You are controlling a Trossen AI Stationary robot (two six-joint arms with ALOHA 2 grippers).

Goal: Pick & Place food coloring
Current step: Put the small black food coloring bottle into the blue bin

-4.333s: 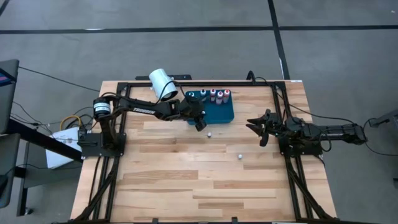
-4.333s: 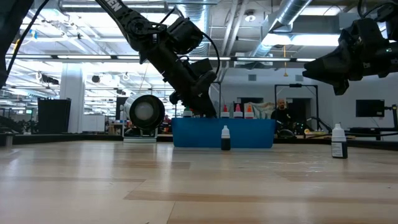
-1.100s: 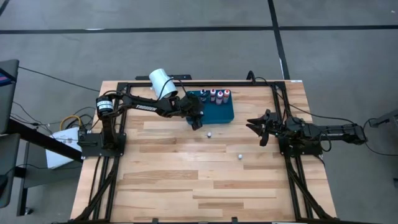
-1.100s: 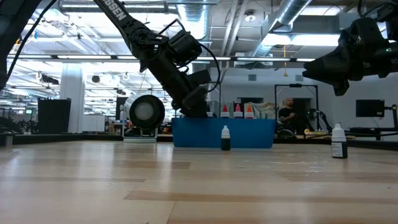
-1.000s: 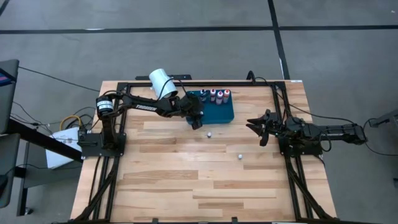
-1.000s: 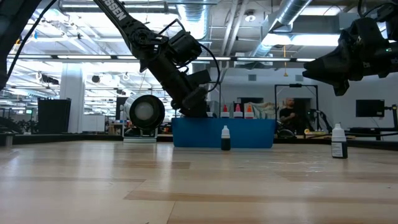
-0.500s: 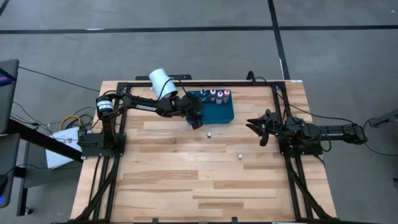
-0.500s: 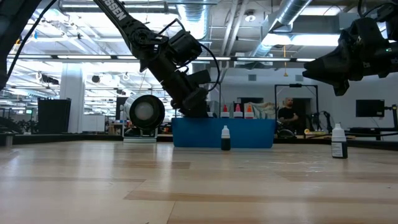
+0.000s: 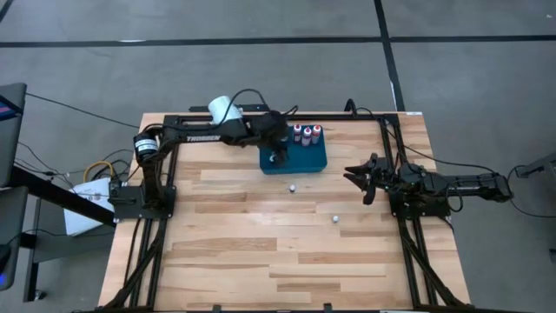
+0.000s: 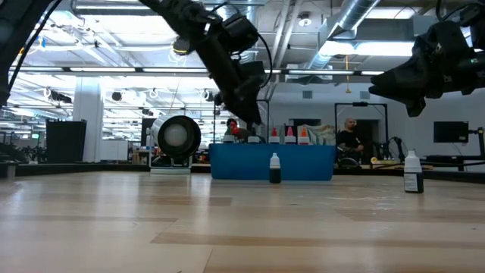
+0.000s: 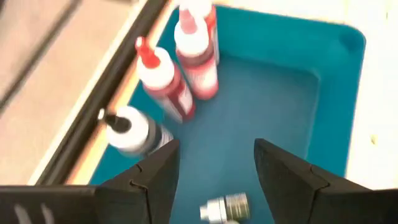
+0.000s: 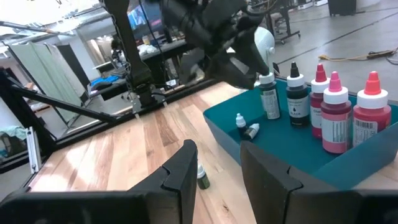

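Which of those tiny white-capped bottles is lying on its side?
The tiny one on the floor of the teal plastic tray lies flat; the two tiny bottles out on the wooden table stand upright.

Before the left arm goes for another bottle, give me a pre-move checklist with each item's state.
1. Left gripper jaws open and empty above the blue tray: ok.
2. Tray bottle inside the walls, lying on its side: ok.
3. Near table bottle upright beside the tray: ok.
4. Far table bottle upright, nothing around it: ok.
5. Every small bottle in the tray: not ok, two are outside.
6. Right gripper off at the right side: ok.
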